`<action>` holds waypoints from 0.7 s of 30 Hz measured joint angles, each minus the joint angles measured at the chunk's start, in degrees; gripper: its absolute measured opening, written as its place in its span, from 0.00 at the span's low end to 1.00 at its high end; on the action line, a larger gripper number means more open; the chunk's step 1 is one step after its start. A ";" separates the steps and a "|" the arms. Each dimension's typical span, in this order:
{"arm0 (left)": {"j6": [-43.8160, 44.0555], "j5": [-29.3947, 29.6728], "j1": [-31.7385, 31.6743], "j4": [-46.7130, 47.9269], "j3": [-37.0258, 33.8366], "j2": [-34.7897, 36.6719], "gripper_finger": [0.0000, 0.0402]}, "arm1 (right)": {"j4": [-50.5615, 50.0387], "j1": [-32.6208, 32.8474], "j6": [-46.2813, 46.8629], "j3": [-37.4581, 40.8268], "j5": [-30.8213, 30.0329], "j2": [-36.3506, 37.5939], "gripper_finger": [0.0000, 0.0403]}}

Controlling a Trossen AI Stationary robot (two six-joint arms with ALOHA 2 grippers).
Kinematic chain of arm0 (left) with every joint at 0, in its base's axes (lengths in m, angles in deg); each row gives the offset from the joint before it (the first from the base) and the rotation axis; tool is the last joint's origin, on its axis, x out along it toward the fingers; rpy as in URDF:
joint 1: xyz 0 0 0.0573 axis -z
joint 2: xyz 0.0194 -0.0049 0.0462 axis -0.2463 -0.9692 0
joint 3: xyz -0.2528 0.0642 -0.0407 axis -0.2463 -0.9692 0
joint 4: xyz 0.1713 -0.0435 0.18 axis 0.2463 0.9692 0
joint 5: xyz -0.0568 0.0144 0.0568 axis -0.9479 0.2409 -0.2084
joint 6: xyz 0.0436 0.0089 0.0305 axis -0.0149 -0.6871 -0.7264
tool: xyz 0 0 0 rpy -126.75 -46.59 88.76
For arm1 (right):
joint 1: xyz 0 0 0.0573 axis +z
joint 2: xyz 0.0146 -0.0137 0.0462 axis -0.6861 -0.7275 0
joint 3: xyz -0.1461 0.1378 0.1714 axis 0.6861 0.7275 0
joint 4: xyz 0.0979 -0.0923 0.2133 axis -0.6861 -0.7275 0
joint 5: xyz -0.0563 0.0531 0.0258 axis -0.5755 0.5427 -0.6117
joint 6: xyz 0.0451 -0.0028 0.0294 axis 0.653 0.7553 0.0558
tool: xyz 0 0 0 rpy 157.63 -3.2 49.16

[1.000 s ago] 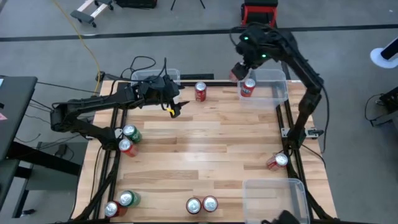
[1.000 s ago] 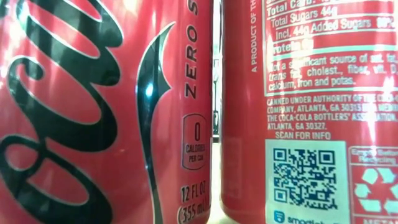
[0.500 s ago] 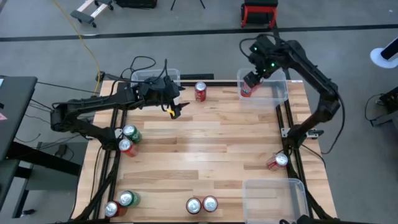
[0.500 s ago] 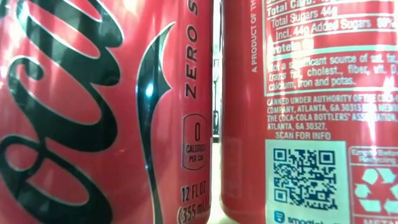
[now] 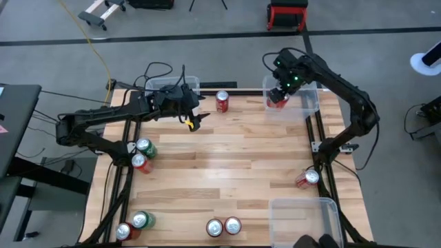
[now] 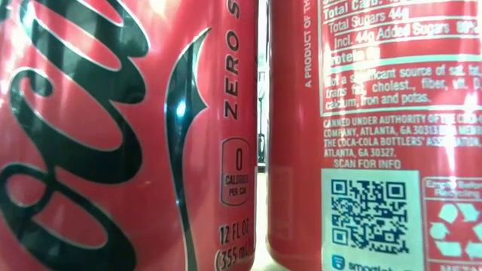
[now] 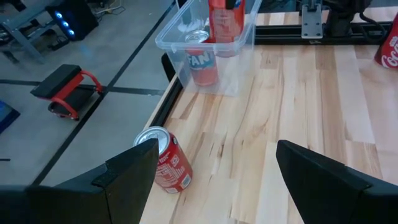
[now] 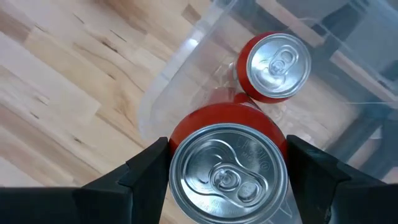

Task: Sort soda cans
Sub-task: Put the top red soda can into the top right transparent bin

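High view: right gripper (image 5: 278, 98) fingers clasp a red can (image 8: 227, 168) above the bin (image 5: 308, 87); left gripper (image 5: 195, 118) fingers spread.

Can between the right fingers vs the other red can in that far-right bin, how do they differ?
The held can sits between the right gripper fingers at the bin wall; the second can stands free inside, untouched. The held can rides higher, nearer the camera. Both: red, silver tops, upright.
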 joint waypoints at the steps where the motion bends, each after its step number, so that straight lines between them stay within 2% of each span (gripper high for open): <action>1: -0.02 0.01 0.00 -0.01 0.00 0.00 0.80 | 0.67 -0.18 -0.04 0.66 0.08 0.00 0.68; 21: -0.11 0.00 0.00 -0.09 0.00 -0.01 0.80 | 13.50 -2.79 0.05 13.48 4.37 -0.04 0.68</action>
